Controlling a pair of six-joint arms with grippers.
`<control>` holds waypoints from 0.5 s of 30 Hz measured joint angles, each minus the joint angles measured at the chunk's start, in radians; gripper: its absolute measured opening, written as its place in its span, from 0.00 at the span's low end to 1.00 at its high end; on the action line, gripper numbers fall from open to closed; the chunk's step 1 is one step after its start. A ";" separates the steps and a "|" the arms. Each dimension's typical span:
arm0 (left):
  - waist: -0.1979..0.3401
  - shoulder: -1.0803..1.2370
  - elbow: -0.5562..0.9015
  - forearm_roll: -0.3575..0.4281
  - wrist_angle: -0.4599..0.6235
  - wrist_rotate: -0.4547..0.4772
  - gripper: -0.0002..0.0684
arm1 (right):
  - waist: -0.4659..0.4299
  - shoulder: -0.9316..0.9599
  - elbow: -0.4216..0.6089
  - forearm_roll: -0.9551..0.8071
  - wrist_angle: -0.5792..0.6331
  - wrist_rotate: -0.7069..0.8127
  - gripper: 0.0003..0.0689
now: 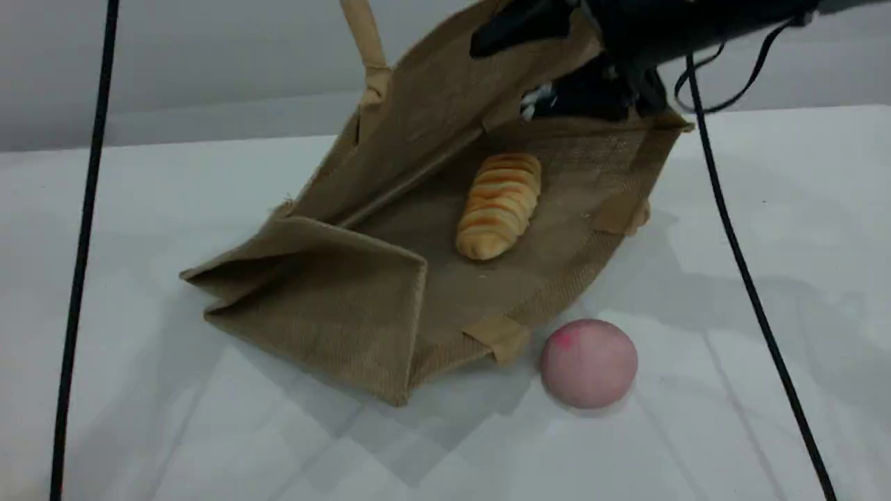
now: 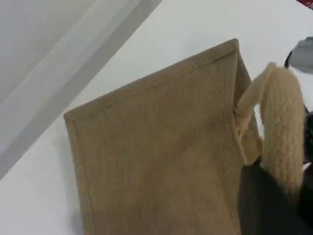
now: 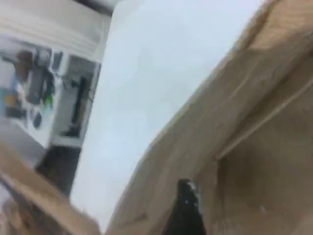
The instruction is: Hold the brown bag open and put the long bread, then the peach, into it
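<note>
The brown bag (image 1: 334,292) lies on its side on the white table, its mouth gaping toward the front right. One tan handle (image 1: 367,49) runs up out of the top edge. In the left wrist view that handle (image 2: 281,132) passes through my dark left gripper (image 2: 266,196), which is shut on it. The long bread (image 1: 499,205) lies loose on the bag's lower inner wall. The peach (image 1: 589,362) sits on the table just outside the bag's front rim. My right gripper (image 1: 505,75) is at the bag's far upper rim, its dark fingers on the fabric, apart from the bread.
Black cables (image 1: 745,264) hang from the right arm and cross the table to the right of the peach. Another cable (image 1: 83,229) drops at the far left. The right wrist view is blurred, showing bag fabric (image 3: 254,122) and one fingertip (image 3: 188,205).
</note>
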 joint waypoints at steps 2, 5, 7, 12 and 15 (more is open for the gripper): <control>0.000 0.000 0.000 0.000 0.000 0.000 0.14 | -0.018 -0.023 -0.013 -0.054 0.032 -0.002 0.77; 0.000 0.000 0.000 0.000 0.000 0.000 0.14 | -0.045 -0.064 -0.035 -0.160 0.079 0.008 0.77; 0.000 0.000 0.000 0.000 0.000 0.000 0.14 | -0.059 -0.094 -0.046 -0.248 0.092 0.046 0.77; 0.000 0.000 0.000 0.000 -0.001 0.007 0.14 | -0.066 -0.175 -0.047 -0.523 0.087 0.168 0.77; 0.000 0.000 0.000 0.000 -0.001 0.007 0.14 | -0.066 -0.210 -0.047 -0.694 0.123 0.263 0.77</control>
